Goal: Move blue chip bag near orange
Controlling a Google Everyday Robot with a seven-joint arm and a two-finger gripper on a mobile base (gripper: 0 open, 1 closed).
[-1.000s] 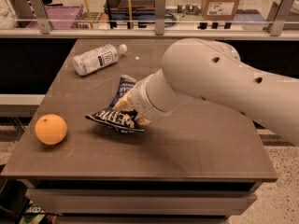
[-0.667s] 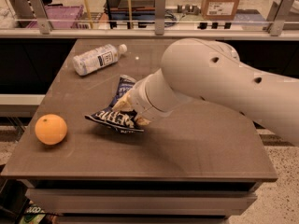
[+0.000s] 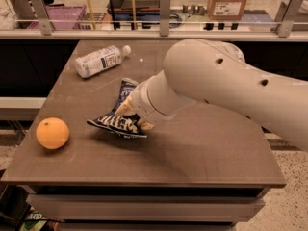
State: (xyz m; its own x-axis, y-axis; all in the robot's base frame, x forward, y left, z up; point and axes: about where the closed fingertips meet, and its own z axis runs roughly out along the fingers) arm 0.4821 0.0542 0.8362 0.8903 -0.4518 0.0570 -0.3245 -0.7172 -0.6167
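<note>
Claw: my claw (image 3: pixel 132 115) is near the middle of the table (image 3: pixel 202 148), a bit toward 9 o'clock. It is opening at the middle of the bag. My arm covers most of the claw.
Bag: the blue bag (image 3: pixel 118 124) is at my claw. One half sticks up toward 12 o'clock. The other half spreads out toward 8 o'clock, with a shadow under it on the table.
Bag writing: big white block letters on the spread-out half. They are crinkled and look upside down to me, so I cannot read the word.
Orange: the orange (image 3: pixel 52 133) sits on the table at 9 o'clock from the bag, close to the table's edge. It is well apart from the bag.
Bottle: a clear bottle (image 3: pixel 98 60) lies on its side at 11 o'clock from the bag, near the far corner. Its white cap points to 2 o'clock.
Bottle label: white with small dark print, too small for me to read.
In the way: my fat white arm (image 3: pixel 221 85) comes in from 3 o'clock and hides part of the bag and the table behind it. The bottle is not between the bag and the orange.
Behind the table: a rail (image 3: pixel 144 32) with grey posts at 12 o'clock. Past it stands a brown box (image 3: pixel 230 4) with a white label I cannot read, and a purple bin (image 3: pixel 65 16) at 10 o'clock.
</note>
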